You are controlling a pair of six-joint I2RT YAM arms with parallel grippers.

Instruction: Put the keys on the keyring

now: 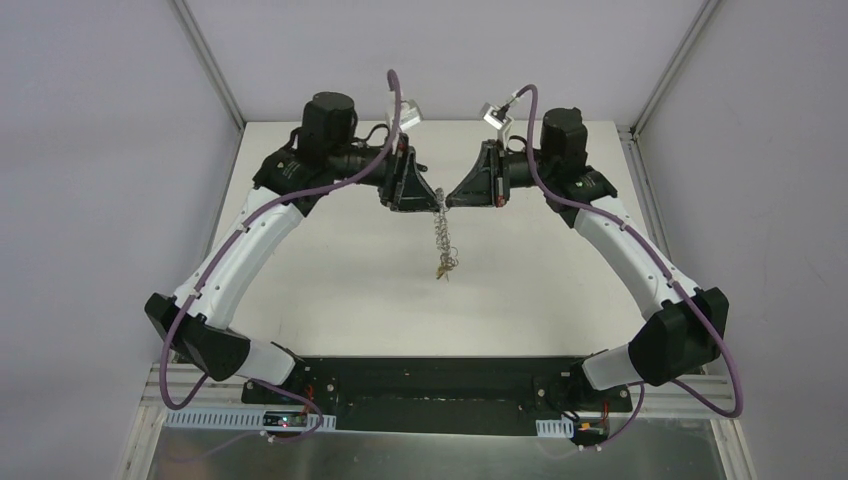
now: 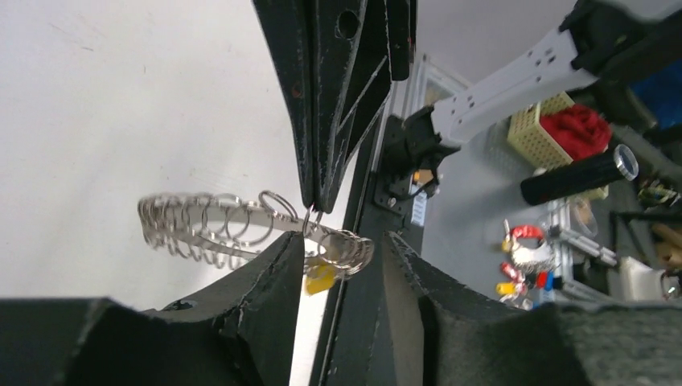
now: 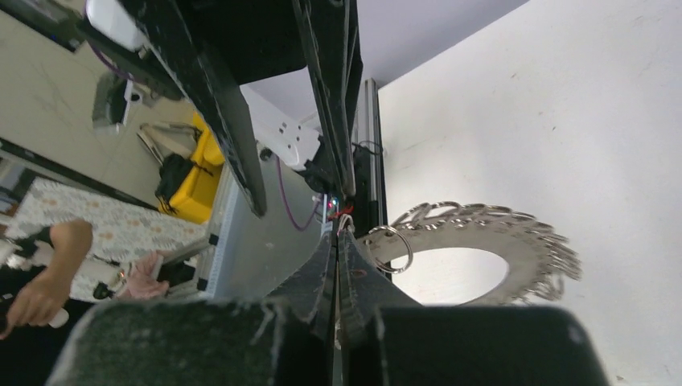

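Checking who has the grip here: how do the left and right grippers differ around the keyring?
The left arm's black gripper has its fingers apart; the right arm's black gripper has them pressed together. The right pinches a small wire ring of the grey metal keyring; the left merely straddles that loop without clamping it. Shared: both meet tip to tip, the keyring hanging below them.

Shiny silver-grey keyring [image 3: 482, 227] (1 key [image 2: 320, 279] has a yellow head); plain white table [image 1: 330, 290]
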